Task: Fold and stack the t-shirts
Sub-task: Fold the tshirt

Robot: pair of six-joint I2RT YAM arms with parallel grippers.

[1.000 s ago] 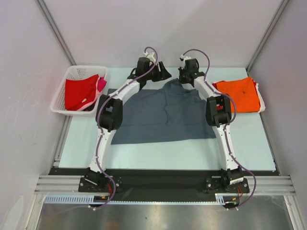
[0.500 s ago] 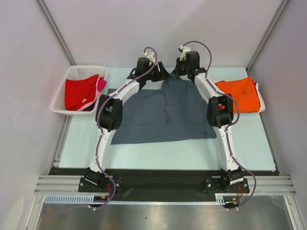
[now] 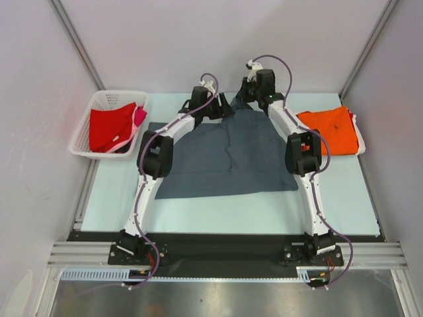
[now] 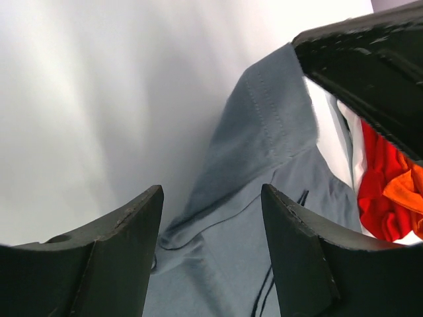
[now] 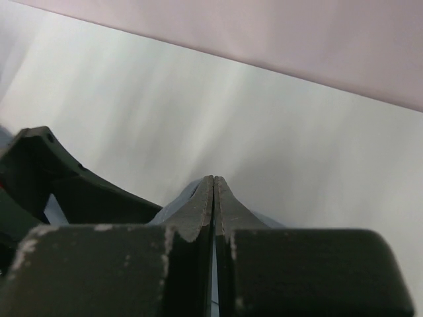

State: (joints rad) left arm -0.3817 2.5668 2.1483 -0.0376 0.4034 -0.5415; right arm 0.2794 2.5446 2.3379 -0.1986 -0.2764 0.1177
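Right gripper (image 5: 213, 179) clamps the far hem of the dark grey t-shirt (image 3: 225, 158) near the far edge of the tabletop (image 3: 344, 198); left gripper (image 4: 211, 195) hovers just beside, jaws apart.

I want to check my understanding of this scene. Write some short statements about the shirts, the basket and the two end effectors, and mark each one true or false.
1. The grey t-shirt lies spread on the table between the two arms. True.
2. The orange t-shirt lies in the white basket. False: it lies on the table at the right; the basket holds a red t-shirt.
3. The left end effector is open, above the grey cloth. True.
4. The right end effector is open and holds nothing. False: it is shut on the far edge of the grey t-shirt.
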